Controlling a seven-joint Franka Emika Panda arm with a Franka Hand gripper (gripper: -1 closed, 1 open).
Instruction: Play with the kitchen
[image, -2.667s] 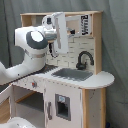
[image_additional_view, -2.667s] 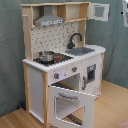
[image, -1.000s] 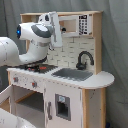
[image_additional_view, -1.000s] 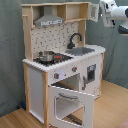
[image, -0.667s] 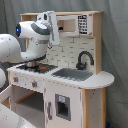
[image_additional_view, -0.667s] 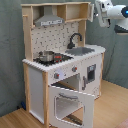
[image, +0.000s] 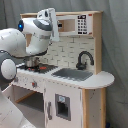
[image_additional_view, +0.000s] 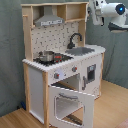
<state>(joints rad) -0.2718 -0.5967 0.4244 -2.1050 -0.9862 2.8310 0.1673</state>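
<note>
The kitchen (image: 75, 55) (image_additional_view: 60, 55) is a tall toy of pale wood and white panels. It has a dotted backboard (image_additional_view: 55, 37), a grey hood (image_additional_view: 50, 20), a black faucet (image: 84, 59) (image_additional_view: 74, 39) and a sink (image: 72, 74) (image_additional_view: 82, 50). A small metal pot (image: 32, 62) (image_additional_view: 46, 56) stands on the stove. The oven door (image_additional_view: 72, 100) hangs open, swung out sideways. My white arm (image: 30, 37) (image_additional_view: 112, 10) is raised, and the gripper (image: 50, 25) (image_additional_view: 92, 13) hovers at top-shelf height, right at the open microwave door.
A microwave door with buttons (image: 80, 24) stands open at the upper shelf's right end. A rounded counter end (image: 102, 79) juts out beside the sink. A lower cupboard door (image: 61, 107) is closed. Grey curtains hang behind, and the floor (image_additional_view: 115, 112) is wooden.
The arm has moved sideways at shelf height and come into the second exterior view's top right. Over the last second it kept moving.
</note>
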